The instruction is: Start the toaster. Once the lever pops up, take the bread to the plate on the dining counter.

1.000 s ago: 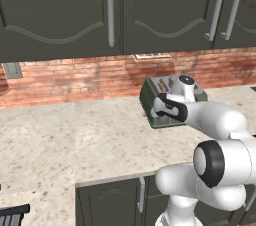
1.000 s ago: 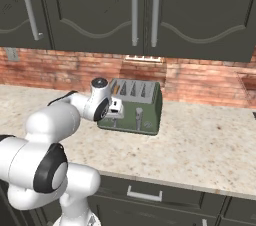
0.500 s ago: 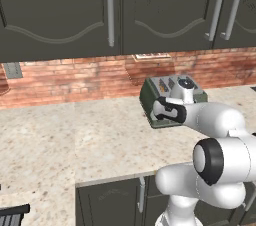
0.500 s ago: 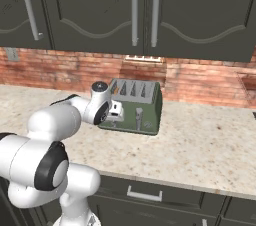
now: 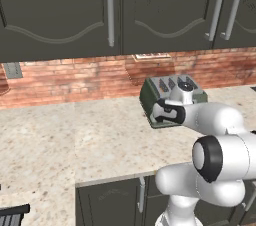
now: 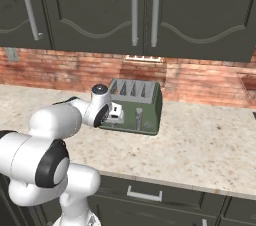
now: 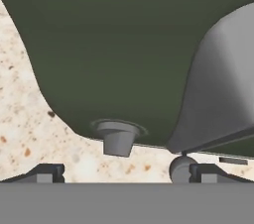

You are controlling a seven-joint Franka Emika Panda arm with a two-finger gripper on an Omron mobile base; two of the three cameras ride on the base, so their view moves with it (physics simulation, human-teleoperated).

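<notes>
Now we slide gripper (image 6: 118, 113) down along toaster (image 6: 142, 101) front, jaws wide apart, nothing held. Lever (image 6: 139, 117) already pushed down.

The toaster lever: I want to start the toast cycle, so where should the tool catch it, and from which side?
Press the pale lever on its top face, coming from above. It stands out from the toaster's front side as a short knob, so a downward push suits it. The open tool hangs beside it, close to that face.
</notes>
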